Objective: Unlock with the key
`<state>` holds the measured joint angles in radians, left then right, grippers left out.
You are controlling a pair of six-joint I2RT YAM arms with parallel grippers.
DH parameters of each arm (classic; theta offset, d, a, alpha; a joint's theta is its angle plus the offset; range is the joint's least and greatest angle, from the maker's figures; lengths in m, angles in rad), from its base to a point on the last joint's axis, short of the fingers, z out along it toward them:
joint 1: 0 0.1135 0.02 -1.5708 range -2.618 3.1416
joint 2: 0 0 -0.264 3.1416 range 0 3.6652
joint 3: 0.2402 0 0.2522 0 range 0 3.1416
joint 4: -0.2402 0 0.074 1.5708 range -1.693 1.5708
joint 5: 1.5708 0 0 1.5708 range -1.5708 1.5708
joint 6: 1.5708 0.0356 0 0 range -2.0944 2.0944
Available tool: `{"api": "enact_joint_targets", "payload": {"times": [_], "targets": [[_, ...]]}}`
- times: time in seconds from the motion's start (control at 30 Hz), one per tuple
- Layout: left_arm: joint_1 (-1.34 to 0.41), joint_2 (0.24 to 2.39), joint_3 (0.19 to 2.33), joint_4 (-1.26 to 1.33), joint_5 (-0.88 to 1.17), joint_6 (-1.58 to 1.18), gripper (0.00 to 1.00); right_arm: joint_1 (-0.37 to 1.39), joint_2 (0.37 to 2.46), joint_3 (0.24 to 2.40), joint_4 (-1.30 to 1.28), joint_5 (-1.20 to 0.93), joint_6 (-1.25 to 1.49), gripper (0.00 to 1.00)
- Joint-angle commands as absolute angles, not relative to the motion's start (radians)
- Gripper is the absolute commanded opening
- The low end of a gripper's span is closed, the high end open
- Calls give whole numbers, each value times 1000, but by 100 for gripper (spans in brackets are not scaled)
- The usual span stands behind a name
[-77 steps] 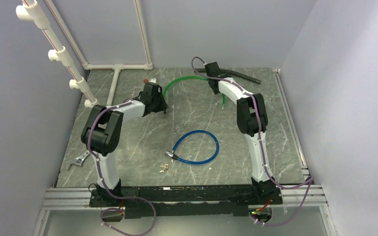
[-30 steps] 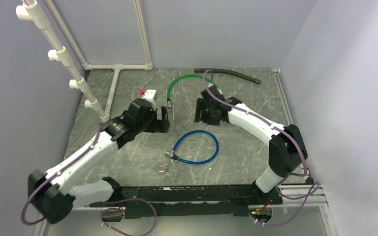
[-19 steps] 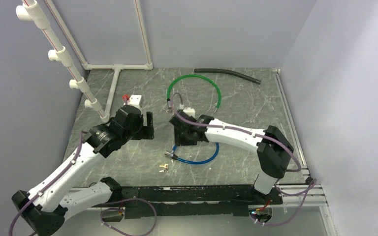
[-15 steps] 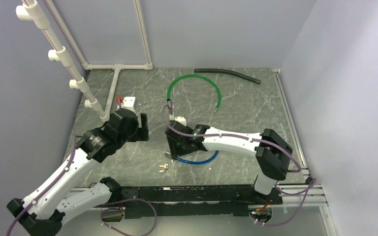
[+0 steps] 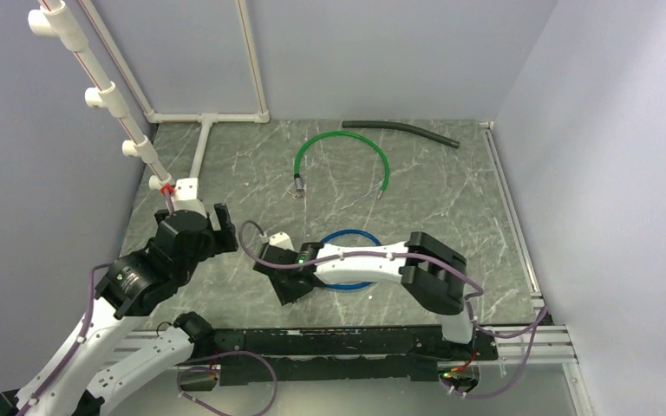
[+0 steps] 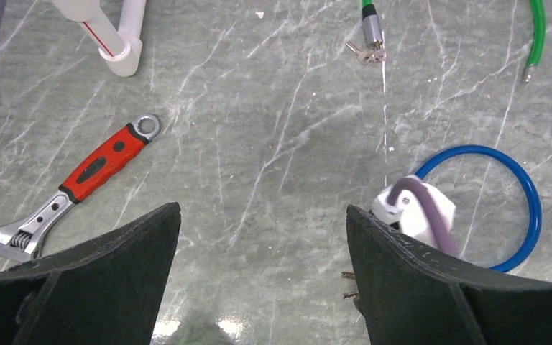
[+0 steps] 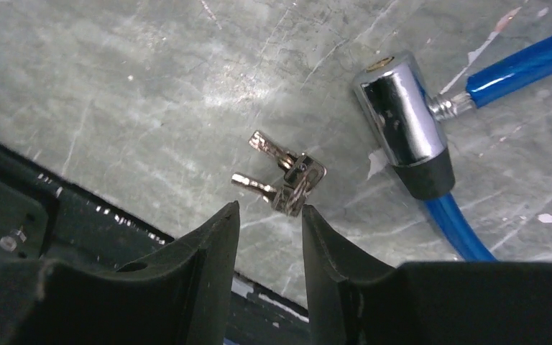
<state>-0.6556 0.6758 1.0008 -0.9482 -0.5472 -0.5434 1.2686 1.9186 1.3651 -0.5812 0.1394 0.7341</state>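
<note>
Wrench (image 6: 79,187) lies far left, untouched. L gripper (image 6: 262,210) has pulled back near-left, jaws wide, holding nothing. R gripper (image 7: 269,215) has swung from far side down to keys (image 7: 282,176), jaws closing but gap empty: pickup looks next, not made. Keys lie flat near front edge, just left of lock head (image 7: 402,122); long axis approx left-right in wrist view, blades pointing left, away from it.

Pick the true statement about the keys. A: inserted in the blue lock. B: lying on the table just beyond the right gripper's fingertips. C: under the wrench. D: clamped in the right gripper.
B: the keys lie flat on the table ahead of the right gripper, beside the blue lock, not in it.
</note>
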Motion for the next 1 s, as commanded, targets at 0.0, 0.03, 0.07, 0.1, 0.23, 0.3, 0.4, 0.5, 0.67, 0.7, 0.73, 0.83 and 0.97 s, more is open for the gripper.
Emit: {"api": "enact_joint_targets", "payload": {"times": [0.0, 0.03, 0.07, 0.1, 0.23, 0.3, 0.4, 0.5, 0.67, 0.7, 0.73, 0.83, 0.97], "targets": [[-658, 660, 991, -929, -585, -550, 90, 1275, 1989, 1478, -710, 231, 789, 37], [-658, 662, 992, -931, -583, -550, 89, 1276, 2004, 1491, -729, 248, 794, 35], [-658, 664, 994, -935, -584, -552, 89, 1278, 2014, 1499, -742, 260, 799, 34], [-658, 666, 995, -936, -584, -553, 89, 1279, 2021, 1505, -752, 268, 801, 34], [-658, 667, 997, -937, -579, -553, 88, 1281, 2040, 1519, -777, 287, 806, 34], [-657, 665, 996, -936, -577, -550, 88, 1281, 2048, 1522, -782, 295, 807, 33], [-658, 664, 995, -934, -574, -549, 88, 1281, 2068, 1526, -786, 300, 806, 22], [-658, 664, 996, -934, -573, -548, 88, 1281, 2081, 1517, -770, 286, 795, 19], [-658, 667, 993, -931, -566, -545, 87, 1281, 2067, 1460, -694, 249, 771, 0], [-658, 669, 992, -930, -564, -543, 87, 1281, 2061, 1451, -680, 249, 762, 0], [-658, 670, 992, -928, -560, -542, 85, 1281, 2050, 1439, -661, 251, 752, 0], [-658, 671, 988, -909, -531, -535, 79, 1279, 1968, 1371, -575, 253, 726, 0], [-658, 662, 973, -871, -460, -516, 79, 1270, 1818, 1268, -460, 289, 704, 0]]}}
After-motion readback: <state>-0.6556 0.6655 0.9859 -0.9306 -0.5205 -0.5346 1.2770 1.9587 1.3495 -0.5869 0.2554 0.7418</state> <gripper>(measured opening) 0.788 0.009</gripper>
